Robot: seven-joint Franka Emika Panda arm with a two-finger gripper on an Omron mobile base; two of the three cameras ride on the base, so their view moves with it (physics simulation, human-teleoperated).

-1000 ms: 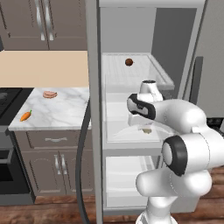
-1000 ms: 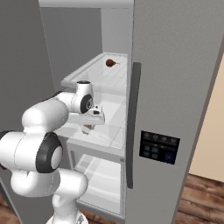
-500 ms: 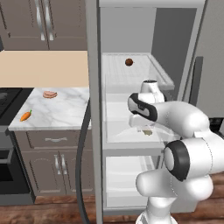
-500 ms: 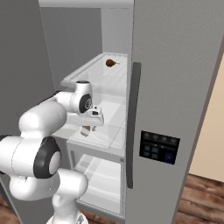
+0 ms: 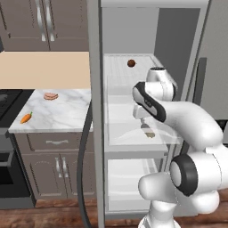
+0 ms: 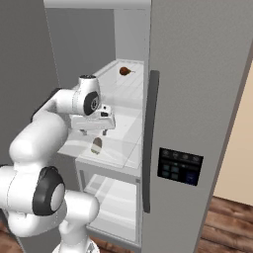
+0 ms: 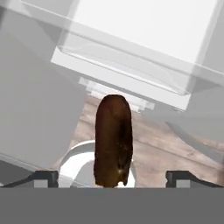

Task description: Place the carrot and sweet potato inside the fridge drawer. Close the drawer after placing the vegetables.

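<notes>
The dark brown sweet potato (image 5: 149,132) lies in the clear fridge drawer (image 5: 127,139), which stands pulled out at mid height of the open fridge. My gripper (image 5: 143,120) hangs just above it, open. In the hand view the sweet potato (image 7: 113,140) rests loose between the widely spread fingertips (image 7: 46,177), touching neither. From the right, the gripper (image 6: 94,132) sits over the sweet potato (image 6: 97,145) inside the drawer (image 6: 121,159). The orange carrot (image 5: 26,117) lies on the marble counter to the left of the fridge.
A small reddish-brown ball (image 5: 131,63) sits on the white shelf above the drawer. A pink-tan food piece (image 5: 50,95) lies on the counter (image 5: 67,113) behind the carrot. The fridge's door (image 6: 197,113) stands at the right, and another bin (image 5: 129,178) sits below the drawer.
The jaws have opened wide and let go of the sweet potato, which now lies in the drawer. The arm has risen off it and drawn back a little.
</notes>
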